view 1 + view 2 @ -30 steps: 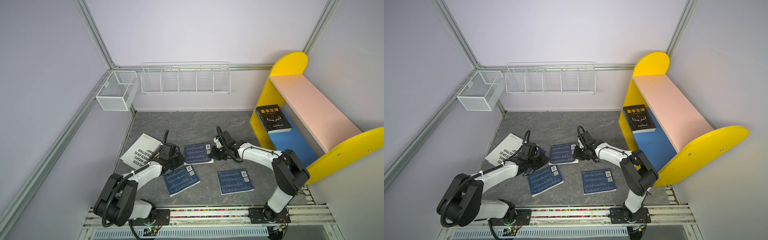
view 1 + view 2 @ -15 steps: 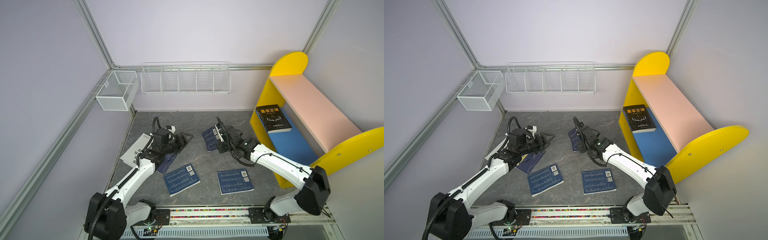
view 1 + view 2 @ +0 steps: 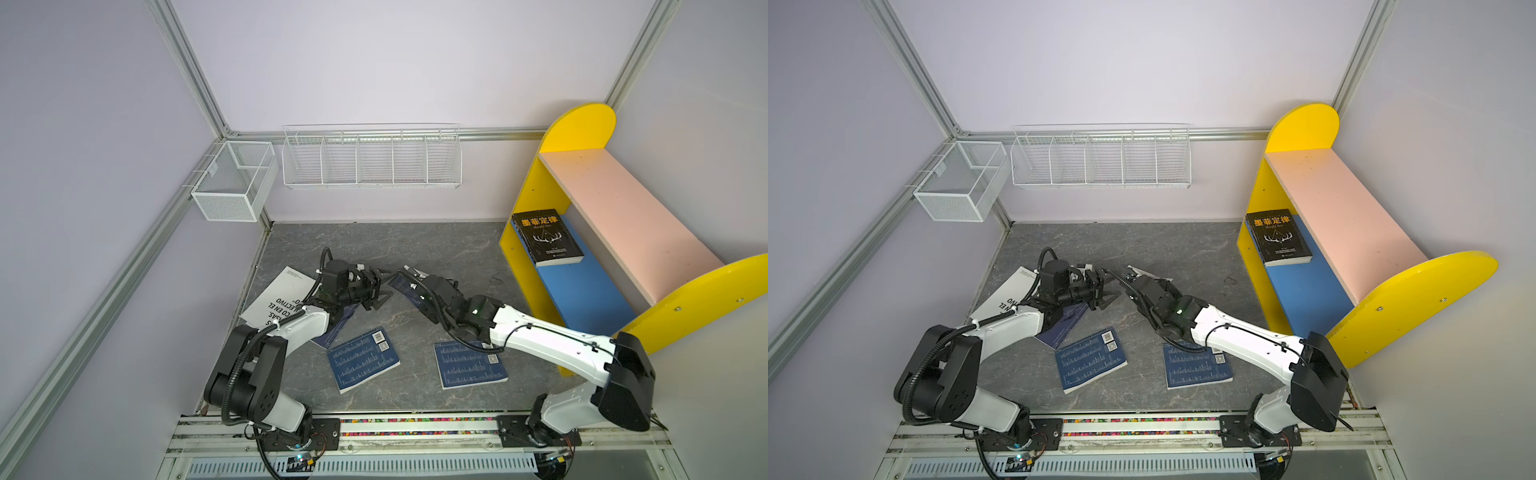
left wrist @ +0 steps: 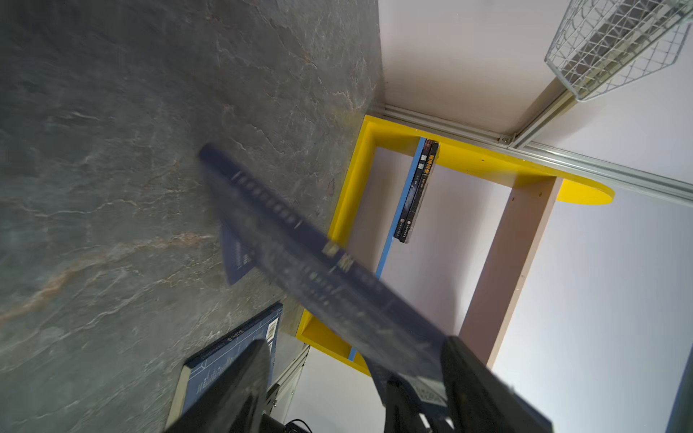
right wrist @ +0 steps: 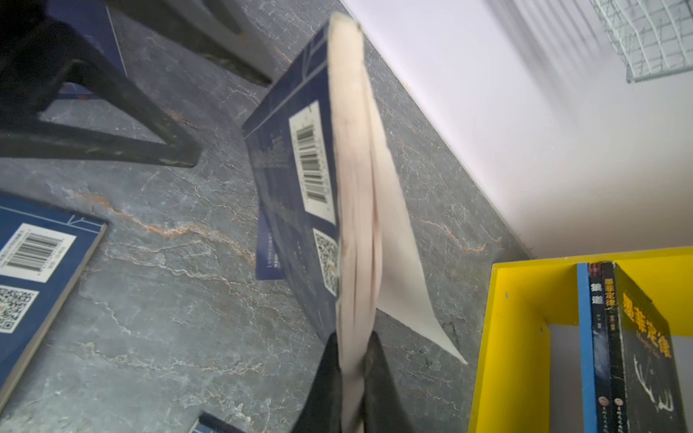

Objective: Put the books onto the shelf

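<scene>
Grey marbled tabletop point(image 3: 436, 249) between lilac walls point(image 3: 374, 62). The right gripper point(image 5: 351, 358) pinches a navy paperback point(image 5: 292, 187) clear of the surface. It stands on edge, its length running out from the jaws toward the rear-left, and its barcode cover faces the left gripper point(image 3: 384, 285), whose jaws are spread wide near it. A second paperback point(image 3: 363, 359) and a third paperback point(image 3: 471, 365) lie flat at the front. On the shelf point(image 3: 582, 124), the blue lower board point(image 3: 582, 291) carries two stacked black books point(image 3: 546, 237).
</scene>
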Motion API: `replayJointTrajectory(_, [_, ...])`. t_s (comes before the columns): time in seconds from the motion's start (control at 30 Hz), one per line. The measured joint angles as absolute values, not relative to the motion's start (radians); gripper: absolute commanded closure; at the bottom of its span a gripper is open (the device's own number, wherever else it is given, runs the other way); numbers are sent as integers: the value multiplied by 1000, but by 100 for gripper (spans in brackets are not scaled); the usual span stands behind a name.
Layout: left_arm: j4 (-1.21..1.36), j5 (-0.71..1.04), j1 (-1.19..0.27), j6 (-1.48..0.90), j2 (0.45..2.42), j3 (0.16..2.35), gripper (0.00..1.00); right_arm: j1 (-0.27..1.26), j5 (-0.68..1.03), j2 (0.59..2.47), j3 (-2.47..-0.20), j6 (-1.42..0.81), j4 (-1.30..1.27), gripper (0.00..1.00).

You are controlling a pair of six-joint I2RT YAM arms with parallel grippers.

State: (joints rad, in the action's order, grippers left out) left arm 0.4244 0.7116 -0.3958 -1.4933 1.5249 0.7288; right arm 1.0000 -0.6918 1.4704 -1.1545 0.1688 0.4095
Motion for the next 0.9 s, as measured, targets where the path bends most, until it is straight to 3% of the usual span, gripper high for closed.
replayJointTrajectory(0.23, [664,750,-373,-1641,1603,677,28,1039,-735,1472,-1129,235,364,91])
replayJointTrajectory(0.37, [791,781,-373,-1714,1672,662,34,1066,-764,1474,-1108,277,324,90])
replayJointTrajectory(0.47, [848,803,-373,-1748,1704,641,44,1083,-794,1484,-1084,311,282,88])
replayJointTrajectory(0.57, [880,818,-372,-1765,1718,618,65,1091,-818,1497,-1063,344,245,76])
replayJointTrajectory(0.67, [894,829,-371,-1768,1731,605,83,1095,-833,1502,-1057,372,210,53])
replayJointTrajectory(0.7, [896,831,-371,-1768,1736,603,88,1095,-837,1504,-1057,382,204,51])
replayJointTrajectory(0.8, [910,830,-371,-1760,1764,601,99,1097,-843,1504,-1057,384,197,43])
replayJointTrajectory(0.9, [917,830,-371,-1757,1794,601,100,1097,-829,1496,-1058,358,216,36])
